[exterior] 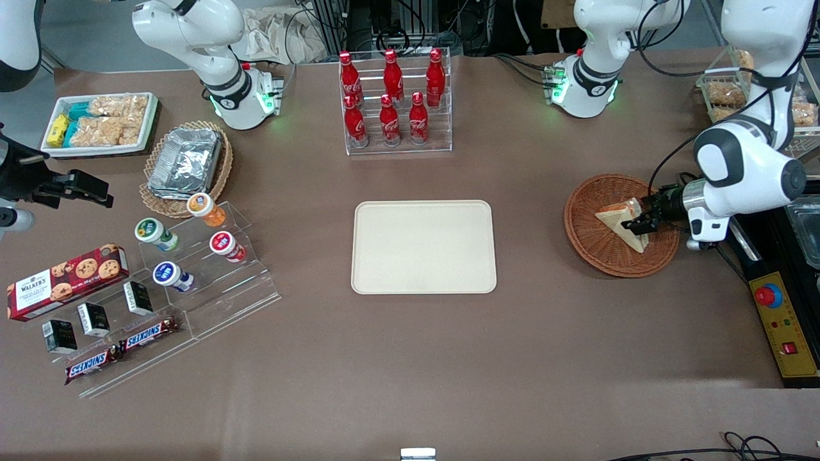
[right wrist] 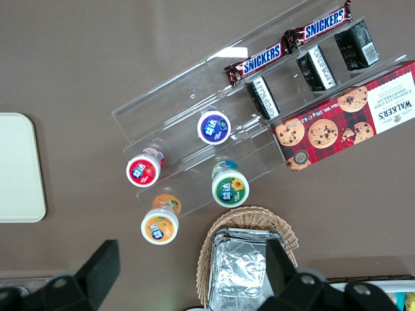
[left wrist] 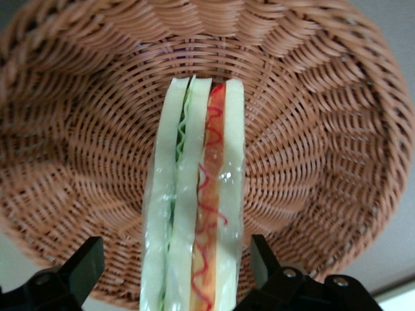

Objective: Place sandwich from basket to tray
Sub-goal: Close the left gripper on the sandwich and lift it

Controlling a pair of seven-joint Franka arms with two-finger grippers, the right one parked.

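Observation:
The sandwich point(exterior: 620, 221), a pale bread wedge with an orange-red filling stripe in clear wrap, lies in the reddish-brown wicker basket point(exterior: 592, 208) toward the working arm's end of the table. My left gripper point(exterior: 641, 224) is above the basket and open. In the left wrist view the sandwich point(left wrist: 194, 214) stands on edge between the two black fingers point(left wrist: 84, 265), with a gap on each side, over the basket's weave point(left wrist: 311, 142). The cream-beige tray point(exterior: 423, 247) lies bare at the table's middle, well apart from the basket; its corner shows in the right wrist view point(right wrist: 19, 168).
A clear rack of red cola bottles point(exterior: 392, 102) stands farther from the camera than the tray. A yellow control box point(exterior: 783, 328) with a red button lies beside the basket. A tan basket of foil containers point(exterior: 186, 163), a snack tray point(exterior: 99, 123) and an acrylic stand point(exterior: 192, 269) are at the parked arm's end.

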